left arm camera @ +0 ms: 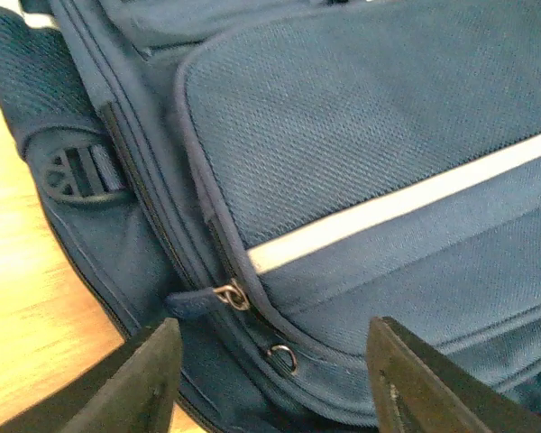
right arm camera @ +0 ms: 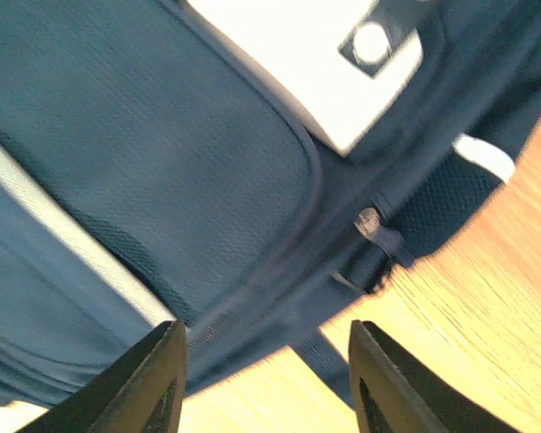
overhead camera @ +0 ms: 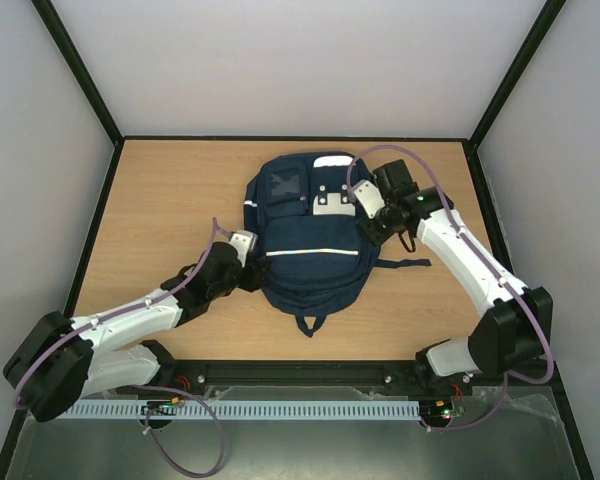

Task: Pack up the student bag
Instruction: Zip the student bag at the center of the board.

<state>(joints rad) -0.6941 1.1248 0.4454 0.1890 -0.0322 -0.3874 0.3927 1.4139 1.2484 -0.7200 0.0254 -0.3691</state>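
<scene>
Navy backpack [overhead camera: 305, 240] lies flat on the table [overhead camera: 170, 190], nearer the far edge. The left claw [left arm camera: 269, 350] at its left side and the right claw [right arm camera: 266, 347] at its right side both have their fingers apart.

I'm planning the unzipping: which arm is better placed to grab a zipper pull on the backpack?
Probably left. The left gripper is open, with a zipper pull on the backpack lined up between its fingers. The right gripper is open too, but its nearest pull lies off to one side.
</scene>
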